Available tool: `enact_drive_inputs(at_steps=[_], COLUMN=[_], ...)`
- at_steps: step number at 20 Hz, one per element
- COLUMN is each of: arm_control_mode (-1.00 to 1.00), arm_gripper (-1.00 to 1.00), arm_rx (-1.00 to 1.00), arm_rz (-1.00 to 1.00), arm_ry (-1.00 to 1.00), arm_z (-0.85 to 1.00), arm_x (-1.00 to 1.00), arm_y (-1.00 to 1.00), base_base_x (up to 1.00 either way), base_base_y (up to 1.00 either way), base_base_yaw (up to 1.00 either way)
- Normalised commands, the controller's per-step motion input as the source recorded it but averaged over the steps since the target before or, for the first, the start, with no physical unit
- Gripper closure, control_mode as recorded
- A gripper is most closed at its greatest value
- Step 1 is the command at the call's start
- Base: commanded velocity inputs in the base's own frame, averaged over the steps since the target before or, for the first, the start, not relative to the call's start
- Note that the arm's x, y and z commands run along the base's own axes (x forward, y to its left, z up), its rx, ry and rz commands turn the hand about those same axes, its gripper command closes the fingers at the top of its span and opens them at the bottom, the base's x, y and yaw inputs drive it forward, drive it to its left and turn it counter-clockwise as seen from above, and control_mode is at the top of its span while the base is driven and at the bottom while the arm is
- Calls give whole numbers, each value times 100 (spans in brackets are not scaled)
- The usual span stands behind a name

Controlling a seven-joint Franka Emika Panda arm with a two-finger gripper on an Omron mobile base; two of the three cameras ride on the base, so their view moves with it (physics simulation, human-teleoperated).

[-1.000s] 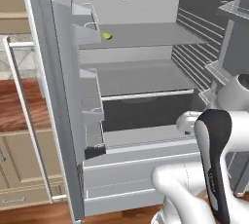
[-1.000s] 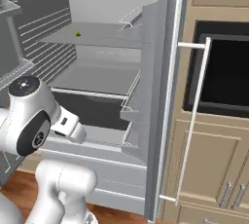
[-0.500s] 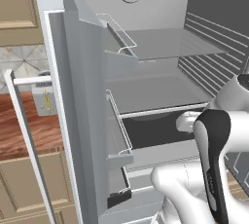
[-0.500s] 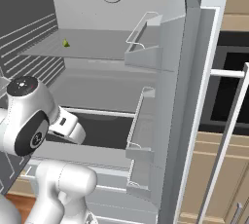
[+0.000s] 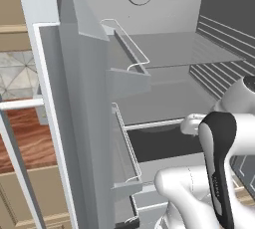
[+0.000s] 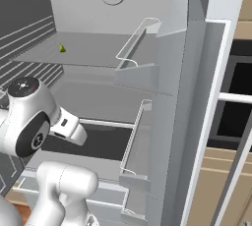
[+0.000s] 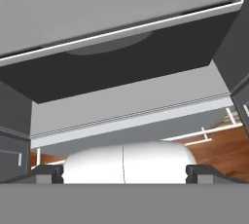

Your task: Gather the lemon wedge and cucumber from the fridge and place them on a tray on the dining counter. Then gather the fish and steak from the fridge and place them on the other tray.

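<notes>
The lemon wedge (image 6: 62,48) sits alone about midway back on the upper shelf (image 6: 88,55) of the open fridge (image 6: 192,72), while the gripper (image 7: 124,169), fingers spread wide and empty, points low at the drawer front (image 7: 126,103), apparently not yet lined up to reach.

fridge (image 6: 197,72) – open | upper shelf (image 6: 88,55): lemon wedge (image 6: 62,48) (about midway back) | lower shelf (image 6: 93,99) – bare
</notes>
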Motion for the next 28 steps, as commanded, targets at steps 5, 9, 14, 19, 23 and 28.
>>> enact_drive_inputs(at_steps=[5,9,14,19,23,28], arm_control_mode=[-100,-100,-100,-100,-100,-100], arm_gripper=[-100,-100,-100,-100,-100,-100], arm_rx=[2,1,-1,-10,-8,-3], arm_rz=[2,14,12,7,6,13], arm_ry=[-5,-15,-16,-12,-8,-5], arm_z=[-5,65,88,86,66,22], arm_x=[19,69,37,1,23,64], arm_y=[-4,0,2,31,30,49], base_base_x=[24,0,0,0,0,0], base_base_y=[0,0,0,0,0,0], base_base_yaw=[3,0,0,0,0,0])
